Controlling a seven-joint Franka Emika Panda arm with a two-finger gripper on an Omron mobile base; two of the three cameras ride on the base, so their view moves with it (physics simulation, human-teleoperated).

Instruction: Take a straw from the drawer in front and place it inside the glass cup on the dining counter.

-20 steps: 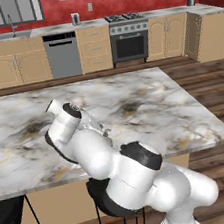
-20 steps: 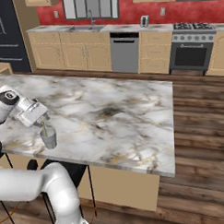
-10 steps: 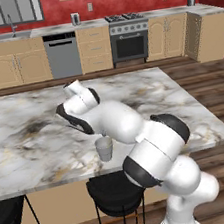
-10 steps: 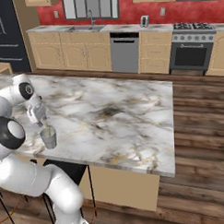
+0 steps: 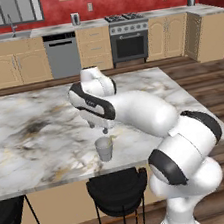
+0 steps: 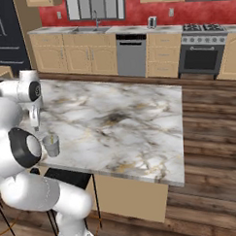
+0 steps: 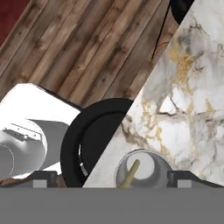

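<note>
The glass cup (image 5: 104,149) stands upright on the dining counter (image 5: 37,139), close to the counter's near edge and above a black stool (image 5: 117,187) tucked under that edge. In the right base view the same cup (image 6: 51,145) sits near the near left corner of the marble slab (image 6: 130,124), just beside the arm's dark elbow joint.

The straw (image 7: 129,175) is inside the cup: from the hand view, looking down into the cup (image 7: 144,169), its pale yellow-green end leans against the inner wall, slanting toward the lower left of the rim. In the left base view a faint yellowish tip (image 5: 109,140) shows at the cup's rim.

The gripper (image 5: 104,129) hangs directly above the cup, pointing down, with a gap between its tips and the rim. In the right base view it (image 6: 37,127) is just above and slightly left of the cup. In the hand view the 2 dark fingertips (image 7: 43,176) stand wide apart, 1 on each side of the cup, so the claw is spread open and holds nothing.

Beyond the dining counter, along the red back wall, are light-tan cabinets with a steel dishwasher (image 5: 61,55), a stove (image 5: 130,41) and a sink (image 6: 94,29) under a window. A second black stool (image 5: 8,219) stands left of the first.
</note>
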